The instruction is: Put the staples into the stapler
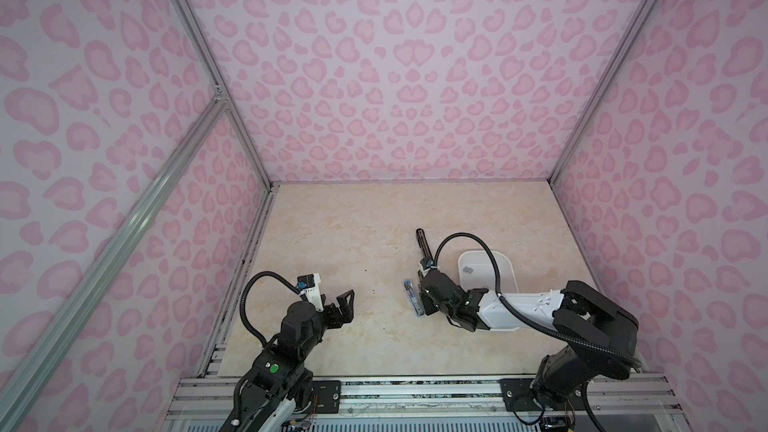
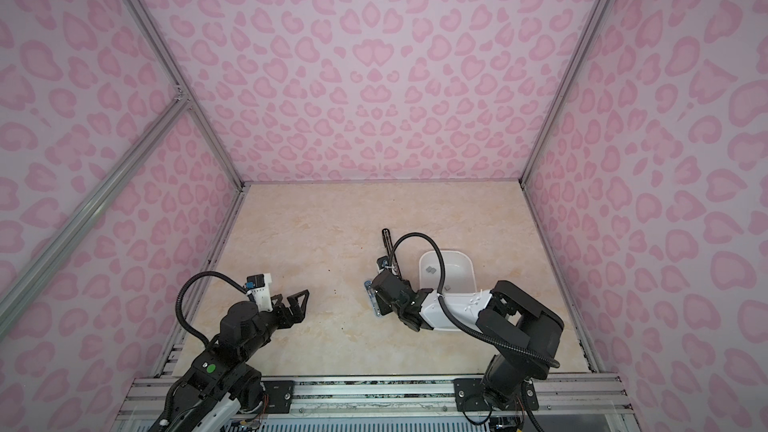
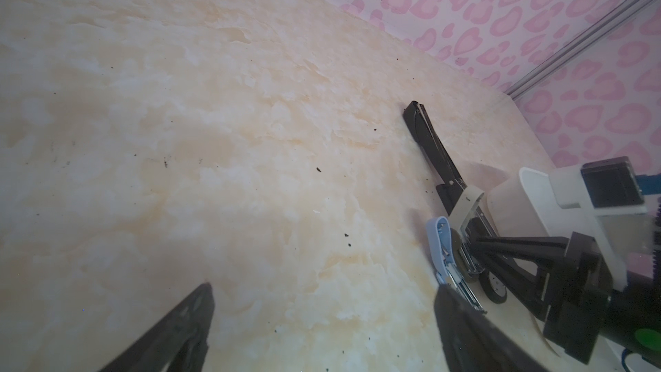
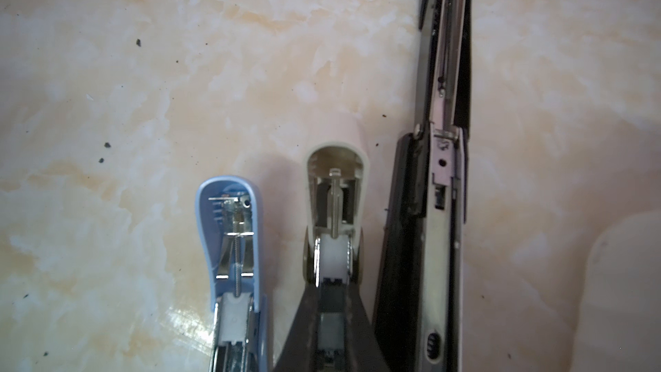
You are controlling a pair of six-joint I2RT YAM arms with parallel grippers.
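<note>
Above the cream stapler point(image 4: 336, 187), right end effector point(image 4: 331, 302) closed

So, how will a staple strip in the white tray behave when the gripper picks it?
The staple strips look small and flat, so probably light but hard to pinch. Lying flat on the white tray floor, they would likely slide when pushed.

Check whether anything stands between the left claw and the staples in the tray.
Yes. Between the open left claw and the staples in the white tray lie the blue stapler and the right claw, shut over the cream stapler.
</note>
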